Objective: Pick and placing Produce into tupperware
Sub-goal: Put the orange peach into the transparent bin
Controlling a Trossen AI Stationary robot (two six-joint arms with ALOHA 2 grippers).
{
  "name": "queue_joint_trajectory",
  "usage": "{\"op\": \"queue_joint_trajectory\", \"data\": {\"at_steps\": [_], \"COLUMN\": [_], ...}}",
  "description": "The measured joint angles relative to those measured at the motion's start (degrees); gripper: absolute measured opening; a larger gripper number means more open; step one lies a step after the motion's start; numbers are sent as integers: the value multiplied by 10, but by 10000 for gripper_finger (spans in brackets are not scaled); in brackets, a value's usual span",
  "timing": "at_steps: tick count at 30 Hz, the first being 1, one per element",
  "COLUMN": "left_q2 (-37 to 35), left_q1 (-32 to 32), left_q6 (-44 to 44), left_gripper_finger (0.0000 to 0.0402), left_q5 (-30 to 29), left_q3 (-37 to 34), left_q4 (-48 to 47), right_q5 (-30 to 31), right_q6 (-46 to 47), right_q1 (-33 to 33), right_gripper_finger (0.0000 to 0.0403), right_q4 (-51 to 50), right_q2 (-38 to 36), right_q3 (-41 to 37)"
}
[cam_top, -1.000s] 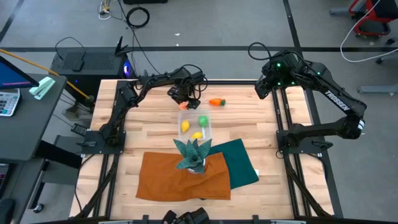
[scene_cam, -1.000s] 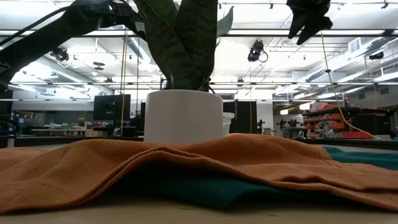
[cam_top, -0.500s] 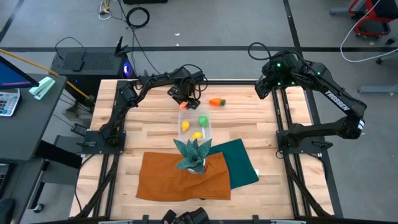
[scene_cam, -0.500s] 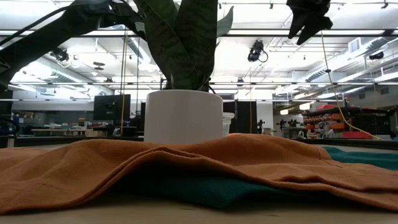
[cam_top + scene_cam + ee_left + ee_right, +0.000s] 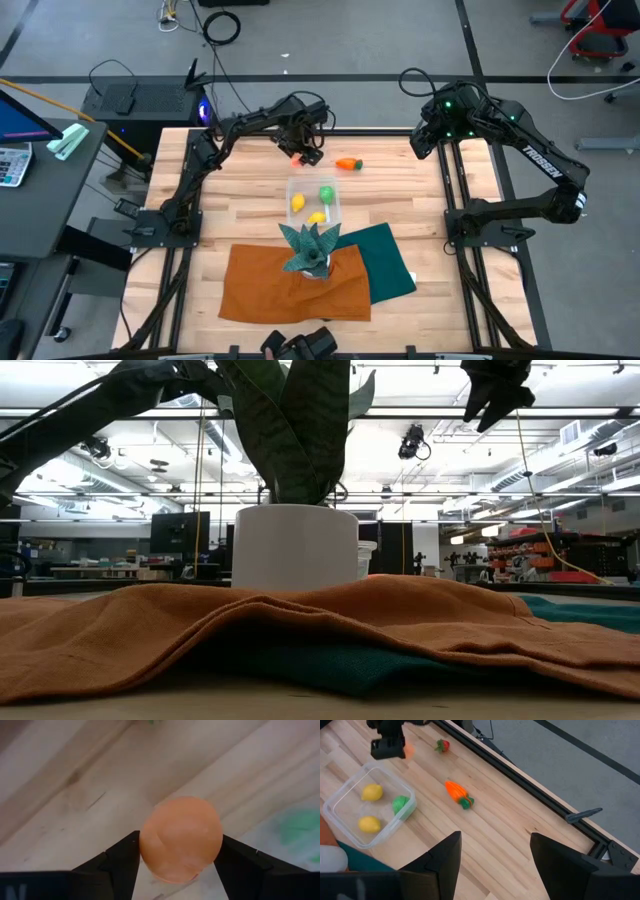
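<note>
Surface: wooden table (image 5: 250, 225), far half in use.
Left gripper (image 5: 181, 872): clamped on orange round fruit (image 5: 181, 837), just beyond container (image 5: 313, 203).
Right gripper (image 5: 495, 852): parted, empty, far right.
Risk: smooth ball may squirt out, rolling away.

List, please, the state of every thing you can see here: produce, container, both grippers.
Left gripper: shut on the orange ball, lifted off the table.
Orange ball: held between the fingers.
Right gripper: open, empty, raised at the table's far right.
Container: open, no lid.
Two yellow pieces: inside the container.
Green piece: inside the container.
Carrot: lying on the table.
Red piece: on the table.
</note>
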Motion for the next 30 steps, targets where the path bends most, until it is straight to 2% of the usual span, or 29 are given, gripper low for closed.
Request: {"op": "queue_joint_trajectory", "data": {"at_steps": [8,14,23,30], "left_q2": [0,0,0,0], "left_q1": [-15,-55,-158,-210], "left_q6": [26,37,57,98], "left_gripper_finger": [237,232,230,223], "left_q5": [13,30,38,-25], "left_q3": [109,168,175,174], "left_q4": [-99,-156,-158,-139], "right_q5": [0,0,0,0], "right_q6": [-1,-3,-6,-9], "right_q1": [0,0,0,0], "right_gripper_finger": [204,204,204,204], "right_q4": [0,0,0,0], "right_q2": [0,0,0,0], "right_q3": [0,0,0,0]}}
